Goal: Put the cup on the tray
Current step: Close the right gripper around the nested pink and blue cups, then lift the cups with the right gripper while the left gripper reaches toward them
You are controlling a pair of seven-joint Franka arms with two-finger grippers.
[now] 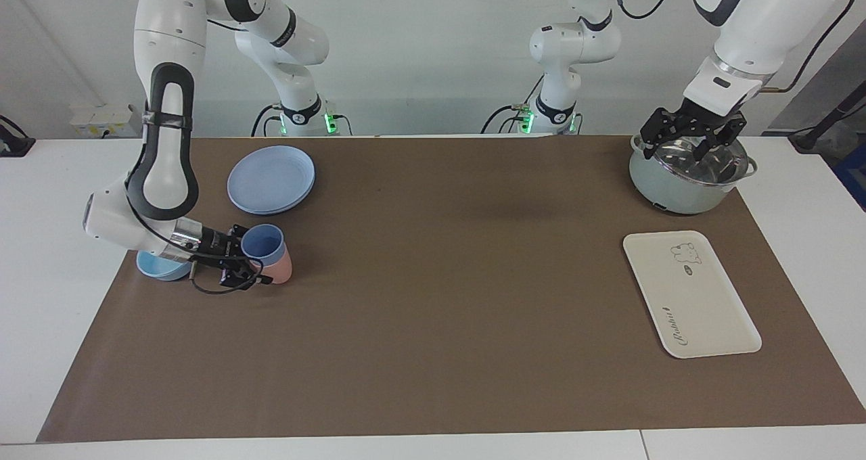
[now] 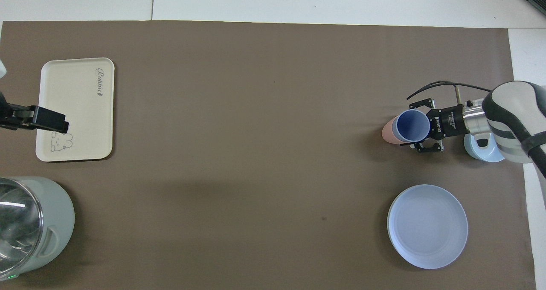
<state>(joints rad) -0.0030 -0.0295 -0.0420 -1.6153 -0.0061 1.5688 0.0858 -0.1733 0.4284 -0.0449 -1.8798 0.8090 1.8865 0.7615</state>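
Observation:
The periwinkle-blue cup [image 1: 262,243] [image 2: 411,126] is at the right arm's end of the table, upright, with its mouth showing. My right gripper [image 1: 245,257] [image 2: 420,127] reaches in low from the side, with a finger on each side of the cup, and grips it just above and against a salmon-pink tumbler [image 1: 283,267] [image 2: 387,133]. The cream-white tray [image 1: 690,294] [image 2: 76,106], with its bear drawing and script, lies flat at the left arm's end. My left gripper [image 1: 687,145] [image 2: 53,124] waits, open, up in the air over the tray.
A light-blue bowl [image 1: 159,269] [image 2: 484,150] sits under the right wrist. A round blue plate [image 1: 270,179] [image 2: 427,226] lies nearer to the robots than the cups. A pale green pot with a glass lid [image 1: 683,179] [image 2: 30,226] stands nearer to the robots than the tray.

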